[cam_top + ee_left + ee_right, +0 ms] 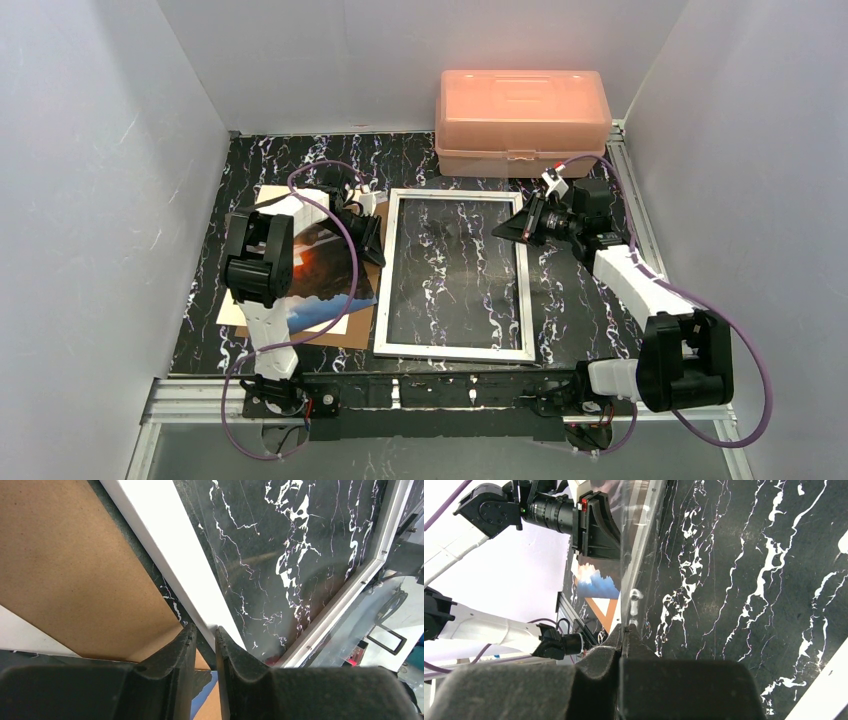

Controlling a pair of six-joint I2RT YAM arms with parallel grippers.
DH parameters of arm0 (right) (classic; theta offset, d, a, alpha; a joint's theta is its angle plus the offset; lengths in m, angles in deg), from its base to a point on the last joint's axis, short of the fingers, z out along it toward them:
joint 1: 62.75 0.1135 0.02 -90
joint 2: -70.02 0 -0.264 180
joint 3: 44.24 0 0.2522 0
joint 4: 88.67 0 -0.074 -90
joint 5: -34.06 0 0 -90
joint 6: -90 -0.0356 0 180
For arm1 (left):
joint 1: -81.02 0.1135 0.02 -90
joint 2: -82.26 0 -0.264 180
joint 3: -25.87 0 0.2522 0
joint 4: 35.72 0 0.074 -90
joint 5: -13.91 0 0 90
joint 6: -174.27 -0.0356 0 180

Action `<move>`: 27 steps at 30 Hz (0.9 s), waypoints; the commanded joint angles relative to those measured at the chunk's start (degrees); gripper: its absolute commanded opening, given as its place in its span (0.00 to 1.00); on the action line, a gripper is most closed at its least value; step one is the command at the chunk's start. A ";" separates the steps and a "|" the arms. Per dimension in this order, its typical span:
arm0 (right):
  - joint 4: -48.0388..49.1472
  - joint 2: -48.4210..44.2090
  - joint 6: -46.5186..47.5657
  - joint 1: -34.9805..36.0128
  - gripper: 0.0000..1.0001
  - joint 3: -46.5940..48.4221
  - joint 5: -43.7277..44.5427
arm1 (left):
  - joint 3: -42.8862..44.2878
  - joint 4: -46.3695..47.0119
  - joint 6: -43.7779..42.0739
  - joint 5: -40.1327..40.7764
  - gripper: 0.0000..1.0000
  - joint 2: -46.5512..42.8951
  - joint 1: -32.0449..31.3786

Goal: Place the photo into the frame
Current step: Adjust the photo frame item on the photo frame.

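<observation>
We found the frame [455, 194] central on the desk [580, 290], photo [318, 268] on a board [357, 330] to its left, box [522, 115] behind.

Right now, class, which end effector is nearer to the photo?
Left. The left end effector sits at the frame's left edge, right beside the photo. The right end effector is at the frame's right edge, with the whole frame between it and the photo.
</observation>
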 commanded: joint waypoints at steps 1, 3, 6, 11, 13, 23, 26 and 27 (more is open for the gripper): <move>6.97 -0.57 -2.94 0.16 0.01 -1.96 -1.90 | 0.56 -0.68 -0.77 0.48 0.18 0.31 -0.30; 8.62 -0.04 -4.25 0.47 0.01 -2.50 -1.95 | 0.47 -0.76 -0.77 0.37 0.17 0.32 -0.29; 10.36 0.92 -5.52 0.69 0.01 -2.92 -2.24 | 0.53 -0.72 -0.64 0.28 0.16 0.61 -0.38; 10.47 2.88 -6.11 0.73 0.01 -2.68 -1.93 | 0.73 -0.66 -0.42 -0.05 0.14 0.81 -0.34; 10.27 4.26 -6.82 0.79 0.01 -2.80 -1.76 | 0.74 -0.59 -0.49 0.00 0.14 0.91 -0.45; 10.24 3.93 -12.85 1.15 0.01 0.33 -2.70 | 1.78 -1.16 0.01 -0.42 0.08 0.98 -0.47; 8.99 2.60 -15.20 2.69 0.01 3.73 -2.64 | 2.66 -2.04 0.31 -0.79 0.07 1.06 -0.26; 9.17 2.47 -16.49 3.63 0.01 4.55 -2.59 | 2.96 -2.23 0.62 -0.96 0.07 1.03 -0.11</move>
